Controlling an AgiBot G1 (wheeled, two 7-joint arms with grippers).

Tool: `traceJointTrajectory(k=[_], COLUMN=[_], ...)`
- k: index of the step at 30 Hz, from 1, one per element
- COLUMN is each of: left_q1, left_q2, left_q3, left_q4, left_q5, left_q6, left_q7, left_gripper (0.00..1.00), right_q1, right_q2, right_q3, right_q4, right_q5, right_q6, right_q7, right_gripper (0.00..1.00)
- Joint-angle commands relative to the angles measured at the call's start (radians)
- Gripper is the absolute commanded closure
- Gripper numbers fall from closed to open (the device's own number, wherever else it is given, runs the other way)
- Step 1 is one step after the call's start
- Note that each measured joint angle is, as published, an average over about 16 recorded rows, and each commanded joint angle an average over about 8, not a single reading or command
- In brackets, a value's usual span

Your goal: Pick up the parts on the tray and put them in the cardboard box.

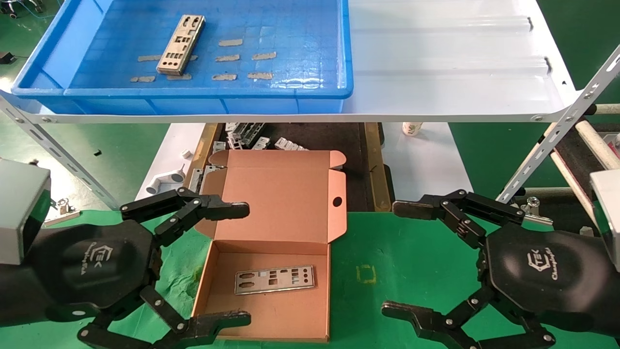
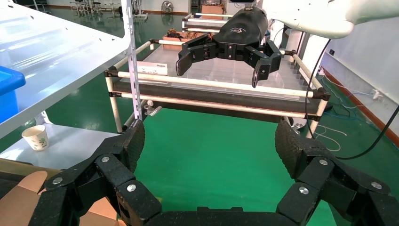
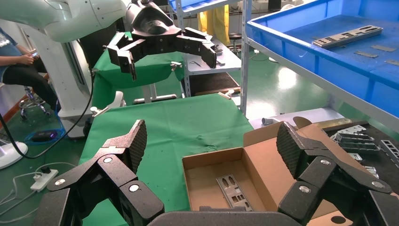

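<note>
While both pincers hover wide open and empty over the green desk [image 1: 416,261], the left pincer [image 1: 213,264] flanks the cardboard box [image 1: 271,242], the right pincer [image 1: 411,257] beside it. One part [image 1: 274,279] lies flat inside the box. Beyond, on the white shelf [image 1: 450,63], the blue tray [image 1: 203,99] holds another part [image 1: 180,44] among grey tape scraps [image 1: 230,42].

The tray [image 1: 300,92] runs off the head view's top edge; the cardboard box [image 1: 290,194] lid hides part of the brackets [image 1: 242,135] behind.
</note>
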Motion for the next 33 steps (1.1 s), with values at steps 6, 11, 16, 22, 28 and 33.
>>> traceJointTrajectory(k=[6, 11, 16, 22, 28, 33], left_q1=[0.0, 0.0, 0.0, 0.0, 0.0, 0.0], left_q2=[0.0, 0.0, 0.0, 0.0, 0.0, 0.0], left_q3=[0.0, 0.0, 0.0, 0.0, 0.0, 0.0], left_q4=[0.0, 0.001, 0.001, 0.001, 0.001, 0.001], left_q5=[0.0, 0.0, 0.0, 0.0, 0.0, 0.0], left_q6=[0.0, 0.0, 0.0, 0.0, 0.0, 0.0], left_q7=[0.0, 0.0, 0.0, 0.0, 0.0, 0.0], left_gripper=[0.0, 0.0, 0.0, 0.0, 0.0, 0.0], right_q1=[0.0, 0.0, 0.0, 0.0, 0.0, 0.0], right_q2=[0.0, 0.0, 0.0, 0.0, 0.0, 0.0], right_q3=[0.0, 0.0, 0.0, 0.0, 0.0, 0.0], right_q4=[0.0, 0.0, 0.0, 0.0, 0.0, 0.0], right_q5=[0.0, 0.0, 0.0, 0.0, 0.0, 0.0], right_q6=[0.0, 0.0, 0.0, 0.0, 0.0, 0.0], right_q7=[0.0, 0.0, 0.0, 0.0, 0.0, 0.0], right_gripper=[0.0, 0.0, 0.0, 0.0, 0.0, 0.0])
